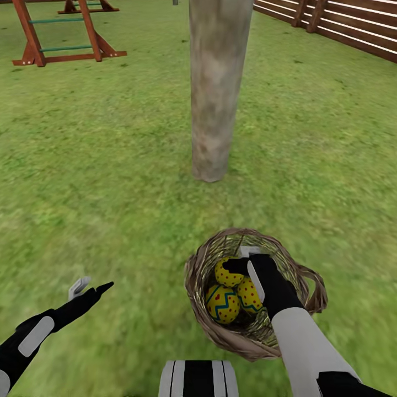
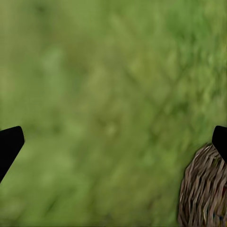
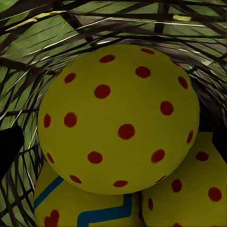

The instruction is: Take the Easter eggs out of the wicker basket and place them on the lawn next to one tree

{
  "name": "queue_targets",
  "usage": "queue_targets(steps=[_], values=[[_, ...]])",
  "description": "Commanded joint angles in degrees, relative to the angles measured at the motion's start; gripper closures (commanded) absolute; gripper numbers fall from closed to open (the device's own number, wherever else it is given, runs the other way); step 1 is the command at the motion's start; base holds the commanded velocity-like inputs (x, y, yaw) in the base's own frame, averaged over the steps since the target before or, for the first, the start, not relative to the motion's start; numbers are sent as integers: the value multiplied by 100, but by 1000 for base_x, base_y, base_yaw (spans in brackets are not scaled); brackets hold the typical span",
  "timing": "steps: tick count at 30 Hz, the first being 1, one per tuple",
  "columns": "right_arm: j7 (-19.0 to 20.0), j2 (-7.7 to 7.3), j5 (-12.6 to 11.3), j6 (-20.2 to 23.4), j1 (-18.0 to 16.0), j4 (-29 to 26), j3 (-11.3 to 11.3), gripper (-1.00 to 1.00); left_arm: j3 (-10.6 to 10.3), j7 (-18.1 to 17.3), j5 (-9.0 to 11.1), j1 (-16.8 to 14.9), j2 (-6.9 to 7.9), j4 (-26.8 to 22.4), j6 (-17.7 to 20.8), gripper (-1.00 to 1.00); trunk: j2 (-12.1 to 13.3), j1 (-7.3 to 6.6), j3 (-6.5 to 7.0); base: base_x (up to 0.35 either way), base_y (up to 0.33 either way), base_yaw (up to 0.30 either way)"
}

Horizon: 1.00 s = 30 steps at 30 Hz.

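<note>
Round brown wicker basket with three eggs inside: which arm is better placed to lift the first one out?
Right. The right gripper is already down inside the round brown wicker basket, fingers either side of the top yellow red-dotted egg. The left gripper hangs open over bare green lawn beside the basket.

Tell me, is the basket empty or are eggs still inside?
Not empty. All three Easter eggs sit inside the wicker basket, with the right claw reaching in over them.
</note>
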Motion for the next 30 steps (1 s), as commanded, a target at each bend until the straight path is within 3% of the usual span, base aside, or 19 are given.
queue_targets(steps=[1,5,10,30], values=[[31,7,30,25,-2,-10,-26,-100,-23,0,60,-3,7,0,28,-100,-2,-1,-5,0,0,0],[36,7,20,17,-2,-14,-29,-100,-23,0,60,-3,14,0,33,-100,-2,-1,-8,0,0,0],[37,15,18,0,-2,-34,-26,-100,-23,0,60,-3,19,-7,43,-100,-202,109,-98,0,0,0],[37,16,21,-344,-2,-50,-14,-100,-23,-44,60,-3,31,-9,45,-100,-202,109,-154,0,0,0]])
